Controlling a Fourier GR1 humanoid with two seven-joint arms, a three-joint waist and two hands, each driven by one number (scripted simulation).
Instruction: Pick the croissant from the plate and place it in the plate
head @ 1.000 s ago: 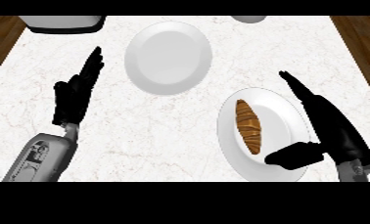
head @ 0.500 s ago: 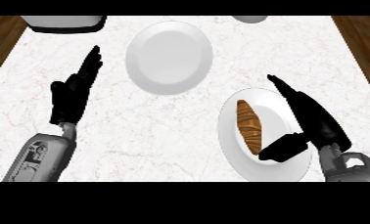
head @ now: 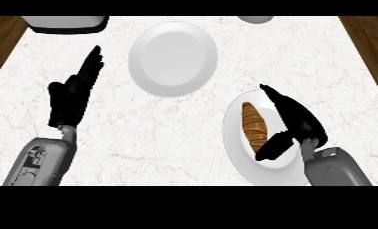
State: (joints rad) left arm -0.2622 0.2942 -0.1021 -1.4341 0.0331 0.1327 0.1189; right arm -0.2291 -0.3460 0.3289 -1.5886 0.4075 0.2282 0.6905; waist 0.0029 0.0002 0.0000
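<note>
A brown croissant (head: 254, 127) lies lengthwise on a white plate (head: 242, 158) at the lower right of the marble counter. My right hand (head: 297, 121) hovers over that plate's right half, just right of the croissant, fingers straight and pointing up-left, thumb hanging down beside the pastry's near end. It is open and holds nothing. A second white plate (head: 173, 58) sits bare at the upper middle. My left hand (head: 72, 95) rests open at the left, fingers up, well away from both plates.
A white appliance with a dark base (head: 65, 23) stands at the back left edge. A pale bowl (head: 255, 19) shows partly at the back right. Wooden floor borders the counter at both sides.
My right hand has moved left and down over the croissant's plate, closing in beside the croissant. The left hand has stayed put.
</note>
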